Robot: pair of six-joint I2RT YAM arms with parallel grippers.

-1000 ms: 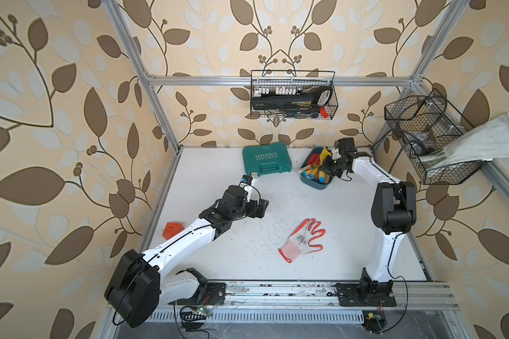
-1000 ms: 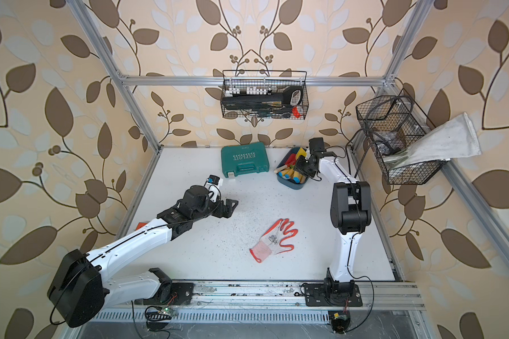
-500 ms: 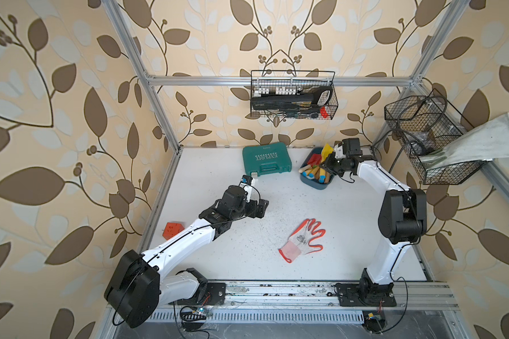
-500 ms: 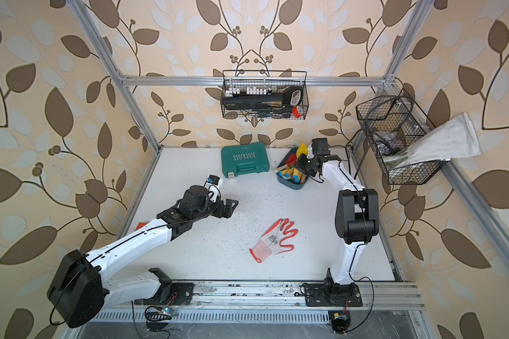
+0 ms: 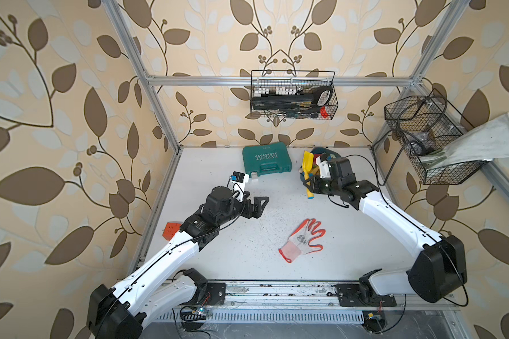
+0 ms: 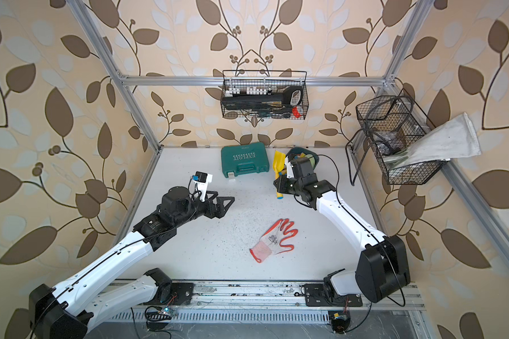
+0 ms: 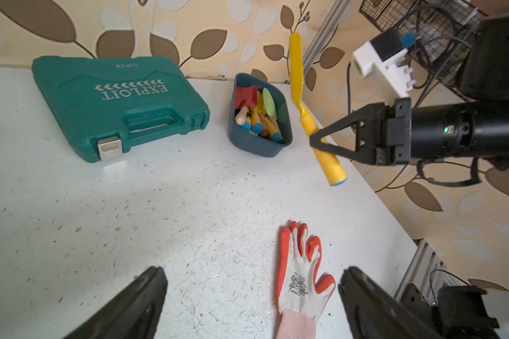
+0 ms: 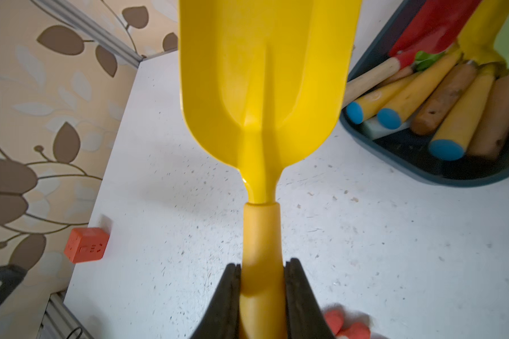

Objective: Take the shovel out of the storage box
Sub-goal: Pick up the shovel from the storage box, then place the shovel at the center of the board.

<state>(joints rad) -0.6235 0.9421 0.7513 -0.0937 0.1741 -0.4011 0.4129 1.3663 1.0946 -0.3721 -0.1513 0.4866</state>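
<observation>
Clamping the handle of the yellow shovel (image 8: 262,73), the right gripper (image 8: 262,264) is holding it aloft, lifted clear and just beside the storage box (image 7: 256,146) at the far edge of the table (image 5: 218,249), while the left gripper (image 7: 252,276) is hovering, jaws apart.

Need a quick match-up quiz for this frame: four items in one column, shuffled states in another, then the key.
Items:
1. shovel
2. storage box
3. glove
4. green case

States:
A. orange and white, lying limp on the table
B. off the table, handle clamped in the right gripper
C. closed, latch shut
D. open-topped, tools inside

Pairs: 1-B, 2-D, 3-A, 4-C
</observation>
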